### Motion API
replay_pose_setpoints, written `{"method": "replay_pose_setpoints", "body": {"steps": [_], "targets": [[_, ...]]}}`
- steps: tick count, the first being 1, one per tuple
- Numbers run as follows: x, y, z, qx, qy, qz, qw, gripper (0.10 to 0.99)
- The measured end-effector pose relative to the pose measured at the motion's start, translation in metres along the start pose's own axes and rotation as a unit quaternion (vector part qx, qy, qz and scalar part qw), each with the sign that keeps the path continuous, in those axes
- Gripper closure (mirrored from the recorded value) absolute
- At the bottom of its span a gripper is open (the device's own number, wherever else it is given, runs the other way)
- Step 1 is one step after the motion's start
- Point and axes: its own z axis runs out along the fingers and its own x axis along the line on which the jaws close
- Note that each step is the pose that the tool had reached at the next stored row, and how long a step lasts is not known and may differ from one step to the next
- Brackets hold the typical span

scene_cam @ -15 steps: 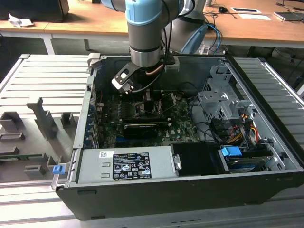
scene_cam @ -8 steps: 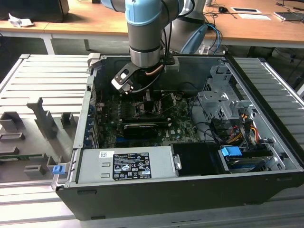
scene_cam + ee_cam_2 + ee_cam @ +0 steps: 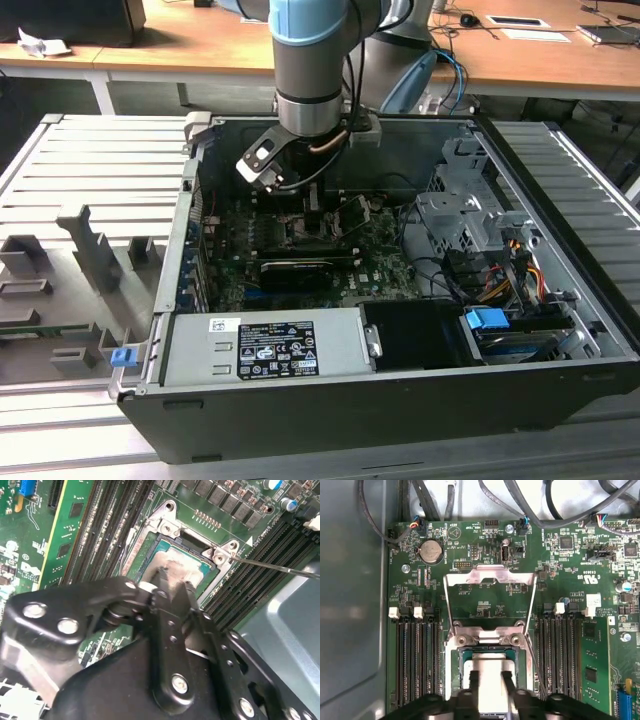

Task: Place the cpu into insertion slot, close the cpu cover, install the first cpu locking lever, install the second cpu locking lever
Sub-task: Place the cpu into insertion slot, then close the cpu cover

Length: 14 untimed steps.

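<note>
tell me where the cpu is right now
In the first wrist view the cpu sits in the insertion slot under the gripper, between the memory slot banks.

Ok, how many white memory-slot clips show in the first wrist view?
4 white clips: two on one side of the insertion slot, two on the other. More may be hidden behind the tool.

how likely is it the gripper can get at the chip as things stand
Probably yes: the gripper hangs right over the chip in the socket, and the cover is swung open, so nothing seems to lie between them.
</note>
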Motion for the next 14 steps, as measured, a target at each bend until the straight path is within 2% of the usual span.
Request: {"method": "replay_pose_setpoints", "body": {"steps": [1,3,4,14], "targets": [[0.0,0.0001,-0.0001,0.0007,-0.0001,0.0,1.0,0.827],[0.0,0.0001,0.0,0.0009,0.0,0.0,1.0,0.949],[0.0,0.0001,0.0,0.0009,0.0,0.0,1.0,0.98],[-0.0003,0.0015,-0.0053,0.0019,0.001,0.0,1.0,0.98]]}}
